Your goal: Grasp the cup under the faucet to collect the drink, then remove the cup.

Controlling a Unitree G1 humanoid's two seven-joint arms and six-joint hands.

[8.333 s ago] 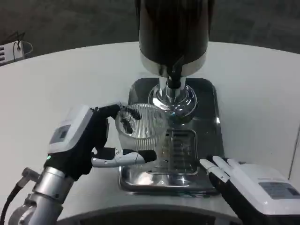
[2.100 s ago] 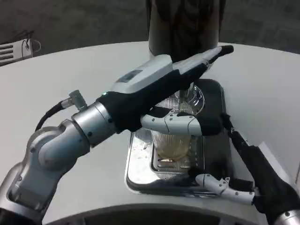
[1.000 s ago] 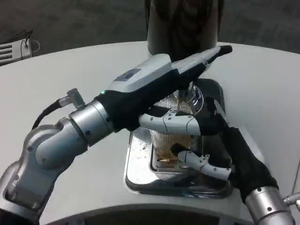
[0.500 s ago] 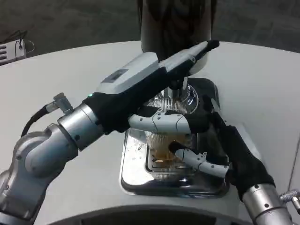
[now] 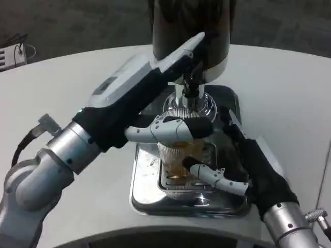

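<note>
Readable text: none is showing.
Left hand (image 5: 150, 98) back: a grey label patch is showing, too blurred to read.

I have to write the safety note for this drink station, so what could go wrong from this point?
The cup already holds amber drink, and the right robot hand is open beside it, not yet gripping; a jerky pull could slop liquid onto the metal tray. The left robot hand reaches up by the faucet above the cup, so lifting the cup straight up might knock into its fingers. If the faucet isn't closed, drink may keep running onto the tray.
</note>
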